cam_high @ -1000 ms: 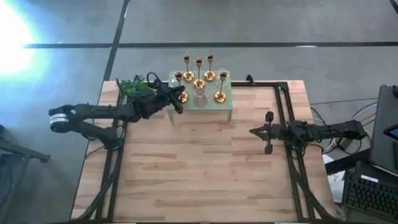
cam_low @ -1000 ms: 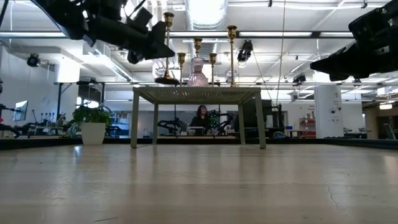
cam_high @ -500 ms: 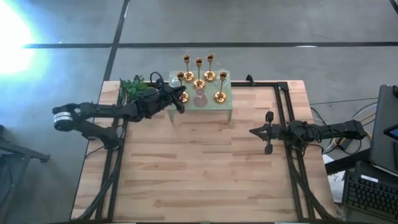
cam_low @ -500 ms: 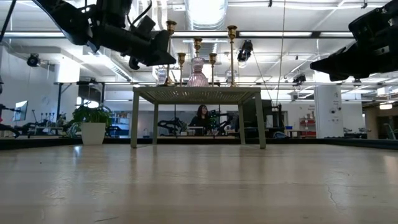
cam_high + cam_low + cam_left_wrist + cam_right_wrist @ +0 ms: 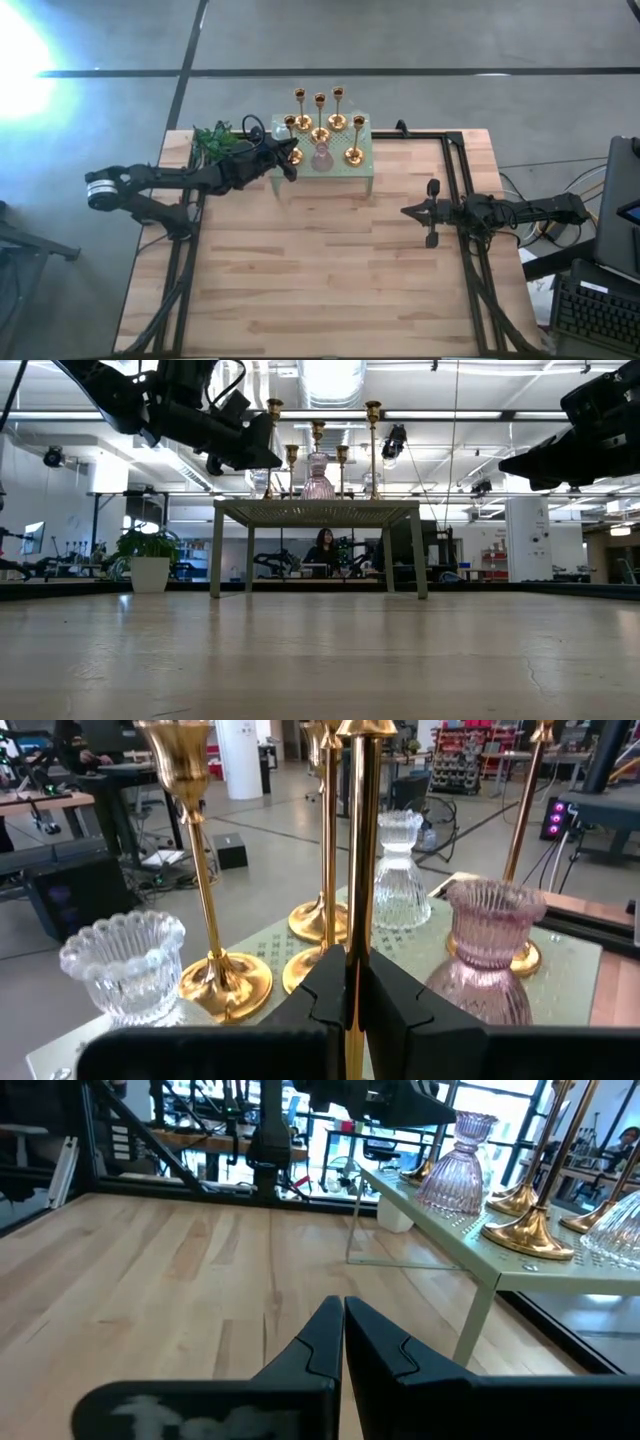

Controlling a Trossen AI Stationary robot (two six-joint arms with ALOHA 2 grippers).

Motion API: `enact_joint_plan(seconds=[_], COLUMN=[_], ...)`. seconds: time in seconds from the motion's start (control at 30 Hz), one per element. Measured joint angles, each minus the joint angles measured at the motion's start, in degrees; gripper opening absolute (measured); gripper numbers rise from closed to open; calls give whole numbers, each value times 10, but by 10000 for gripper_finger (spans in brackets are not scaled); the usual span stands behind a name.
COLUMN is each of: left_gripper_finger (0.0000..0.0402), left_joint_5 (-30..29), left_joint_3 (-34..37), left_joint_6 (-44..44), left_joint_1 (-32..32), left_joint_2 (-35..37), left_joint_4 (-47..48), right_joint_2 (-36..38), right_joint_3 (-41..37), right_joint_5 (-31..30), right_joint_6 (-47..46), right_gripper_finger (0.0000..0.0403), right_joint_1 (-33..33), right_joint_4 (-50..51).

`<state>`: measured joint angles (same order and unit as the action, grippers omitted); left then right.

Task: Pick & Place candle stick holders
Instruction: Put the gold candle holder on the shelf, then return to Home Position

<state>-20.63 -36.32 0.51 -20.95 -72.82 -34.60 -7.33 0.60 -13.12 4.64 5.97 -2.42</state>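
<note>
Shiny gold brass candle stick holders [image 5: 320, 118], each a round flat base, thin stem and small cup top, stand on a small pale green perforated metal stand [image 5: 365, 160] at the far edge of the light wooden slatted table [image 5: 320, 290]. A pink ribbed glass holder [image 5: 321, 156] sits among them; a clear scalloped glass cup [image 5: 128, 960] is near the stand's left corner.

The left gripper [image 5: 350, 995] is clamped tight on the stem of one gold holder, the held candlestick [image 5: 358, 850], at the stand's left side. Its stem runs straight up between the fingers [image 5: 325, 990], long axis vertical, cup end uppermost, out of the wrist view.

Against a second ago: the left arm has drawn back slightly towards the table's left, and the held candlestick now sits slightly lower in the low view, its cup level with the tallest ones. The others are unmoved.

The right gripper [image 5: 430, 212] waits over the table's right half, fingers pressed together, holding nothing.

A small green leafy plant [image 5: 213, 138] stands just left of the stand.
</note>
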Motion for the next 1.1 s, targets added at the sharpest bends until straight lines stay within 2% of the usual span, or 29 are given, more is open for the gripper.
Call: enact_joint_plan(seconds=[0.5,0.73,1.1], left_gripper_finger=[22,96,175], left_joint_5=[0,0,2], left_joint_3=[0,0,0], left_joint_6=[10,15,40], left_joint_1=[0,0,0], left_joint_2=[0,0,0], left_joint_4=[12,17,17], right_joint_2=[0,0,0], right_joint_3=[0,0,0], right_joint_5=[0,0,0], right_joint_6=[-1,0,-1], right_gripper_finger=[9,9,9], right_joint_1=[0,0,0], right_joint_4=[0,0,0])
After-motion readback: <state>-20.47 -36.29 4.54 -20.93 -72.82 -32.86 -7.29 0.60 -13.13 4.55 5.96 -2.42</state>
